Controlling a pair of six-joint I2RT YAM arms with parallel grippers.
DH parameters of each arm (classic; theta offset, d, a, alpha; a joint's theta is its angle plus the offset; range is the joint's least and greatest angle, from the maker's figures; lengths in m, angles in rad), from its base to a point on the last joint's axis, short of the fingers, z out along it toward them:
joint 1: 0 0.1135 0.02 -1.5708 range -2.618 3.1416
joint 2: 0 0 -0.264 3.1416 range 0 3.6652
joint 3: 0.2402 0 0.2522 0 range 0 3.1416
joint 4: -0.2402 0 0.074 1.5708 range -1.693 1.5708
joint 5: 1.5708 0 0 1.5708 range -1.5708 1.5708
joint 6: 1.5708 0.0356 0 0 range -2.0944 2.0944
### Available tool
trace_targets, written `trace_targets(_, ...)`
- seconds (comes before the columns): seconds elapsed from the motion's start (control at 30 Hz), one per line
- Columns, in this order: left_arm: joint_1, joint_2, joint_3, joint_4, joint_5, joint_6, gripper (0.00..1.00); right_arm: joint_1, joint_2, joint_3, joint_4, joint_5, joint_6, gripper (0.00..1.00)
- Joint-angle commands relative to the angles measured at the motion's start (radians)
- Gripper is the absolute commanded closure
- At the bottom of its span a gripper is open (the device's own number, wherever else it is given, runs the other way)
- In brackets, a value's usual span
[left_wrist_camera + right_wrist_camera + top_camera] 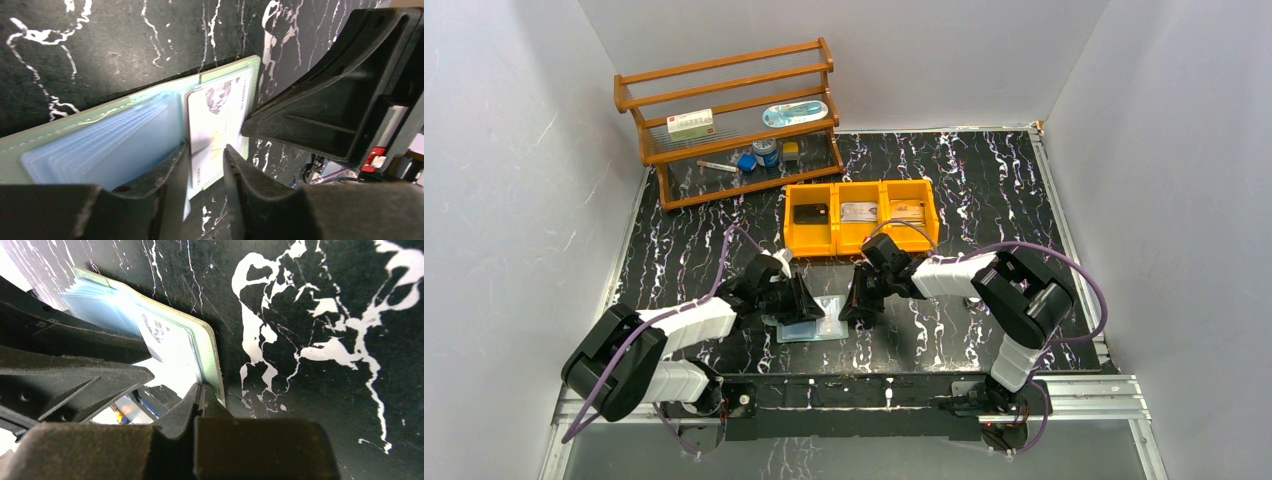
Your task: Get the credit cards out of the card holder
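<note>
The card holder (822,326) lies flat on the black table between my two grippers. It is pale green with bluish clear sleeves (100,150). A white credit card (216,117) sticks partly out of its end. My left gripper (205,162) is open, its fingers standing either side of that card's lower edge. My right gripper (201,392) is shut, pinching the near edge of the card holder (212,357). From the top, the left gripper (807,305) and the right gripper (857,310) almost meet over the holder. Two more cards (860,211) lie in the orange bin.
The orange three-compartment bin (861,242) stands just behind the grippers, with a dark item in its left compartment. A wooden shelf (734,120) with small items stands at the back left. White walls close in both sides.
</note>
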Motion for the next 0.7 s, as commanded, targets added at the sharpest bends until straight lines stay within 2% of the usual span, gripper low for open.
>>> trace_targets(0.0, -0.020, 0.046, -0.062, 0.068, 0.007, -0.031, 0.75, 0.015, 0.067, -0.008, -0.019, 0.032, -0.002, 1.00)
trace_targets(0.17, -0.020, 0.022, -0.047, 0.091, 0.036, -0.028, 1.00, 0.015, 0.070, -0.005, 0.005, 0.008, -0.003, 1.00)
trace_targets(0.23, -0.020, 0.003, -0.028, 0.057, 0.026, -0.016, 1.00, 0.015, 0.060, -0.003, 0.003, 0.010, -0.001, 0.97)
trace_targets(0.3, -0.020, -0.024, -0.005, -0.004, -0.002, 0.004, 1.00, 0.015, 0.048, 0.002, 0.001, 0.010, 0.002, 0.89)
trace_targets(0.43, -0.020, -0.077, 0.025, -0.122, -0.047, 0.041, 1.00, 0.015, 0.021, 0.023, 0.007, 0.011, -0.005, 0.67)
trace_targets(0.47, -0.020, -0.085, 0.030, -0.136, -0.049, 0.047, 1.00, 0.015, 0.016, 0.030, 0.011, 0.008, -0.011, 0.65)
trace_targets(0.53, -0.020, -0.094, 0.035, -0.147, -0.040, 0.052, 1.00, 0.015, 0.016, 0.042, 0.022, -0.003, -0.017, 0.69)
trace_targets(0.67, -0.020, -0.110, 0.039, -0.147, -0.022, 0.047, 1.00, 0.017, 0.015, 0.052, 0.072, -0.044, -0.014, 0.88)
